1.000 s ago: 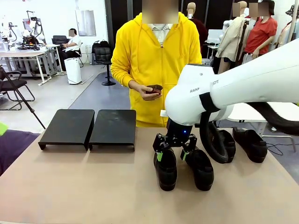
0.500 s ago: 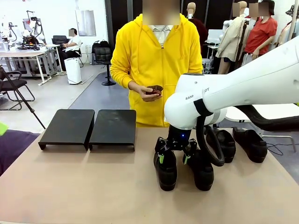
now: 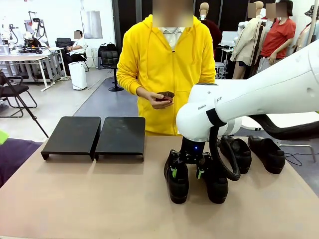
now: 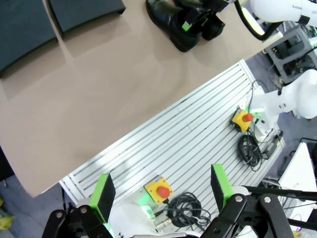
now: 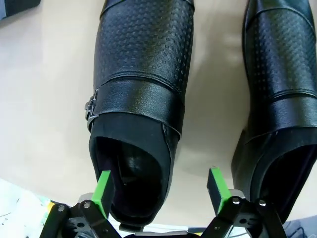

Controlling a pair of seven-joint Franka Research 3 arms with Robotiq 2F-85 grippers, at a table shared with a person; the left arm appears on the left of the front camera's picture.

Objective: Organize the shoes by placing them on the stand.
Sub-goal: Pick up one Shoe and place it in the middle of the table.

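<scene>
1. Front view: the right claw is hanging spread over the heel end of a black loafer. Its twin is lying just beside it. The two stands are sitting bare, well off to the claw's other side.
2. Left wrist view: the left claw is idling wide apart and empty, well back from the shoes, past the table's edge.
3. Right wrist view: this is showing what the front view is hiding. One finger is dipping into the loafer's opening and the other is waiting outside its wall, seemingly not pressing yet. The glossy leather is looking stiff, light and probably slippery, so the collar wall is offering the surest hold.
</scene>
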